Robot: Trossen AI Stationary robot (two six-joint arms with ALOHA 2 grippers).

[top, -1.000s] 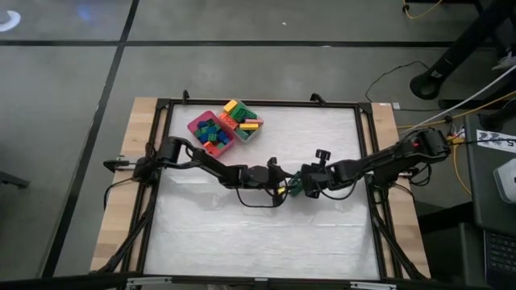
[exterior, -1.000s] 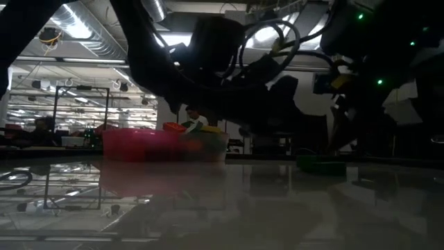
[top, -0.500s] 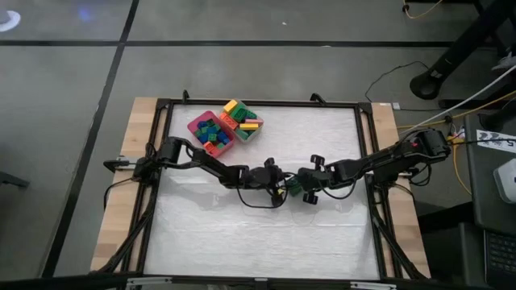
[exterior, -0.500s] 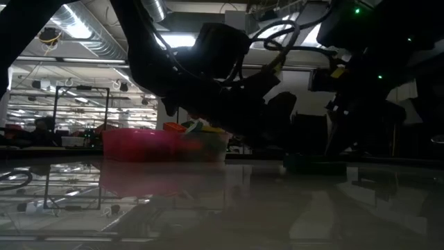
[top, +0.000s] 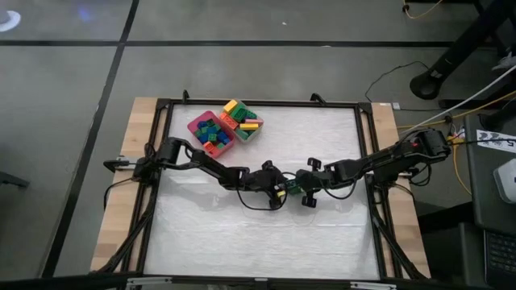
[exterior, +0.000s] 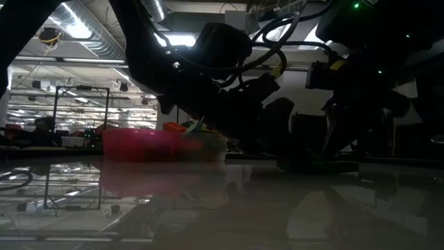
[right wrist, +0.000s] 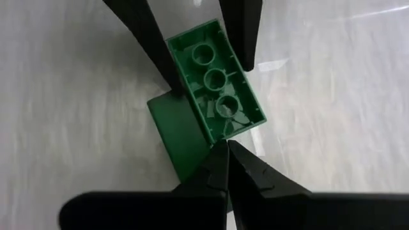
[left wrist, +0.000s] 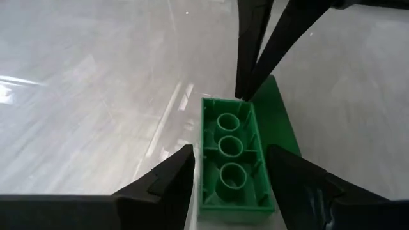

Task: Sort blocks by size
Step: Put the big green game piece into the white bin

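A green block [left wrist: 231, 156] lies near the table's middle with its hollow underside, showing three round tubes, turned up; a darker green face [right wrist: 181, 137] shows beside it. My left gripper [top: 281, 188] reaches it from the table's left and is open around it. My right gripper [top: 299, 188] comes from the right with its fingers shut, and its tips [right wrist: 225, 148] are at the block's end. In the low view both dark hands hide the block. My left gripper has the green block's two long sides [left wrist: 204, 167] between its two fingers, which slant down from the table's left and run along the block. The block sits low at the table top, underside up. My right gripper's shut fingertips [left wrist: 246, 89] touch the rim of the block's short end [right wrist: 217, 137], slanting down from the table's right.
A pink tray [top: 196, 129] and a clear tray [top: 256, 131], both holding coloured blocks, stand side by side at the table's far left. A black frame [top: 367, 161] runs around the white table top, with free room toward the near edge.
My left gripper has tipped lower over the green block, and in the low view now hides it. My right gripper has turned at the wrist and tipped, drawing in toward the block.
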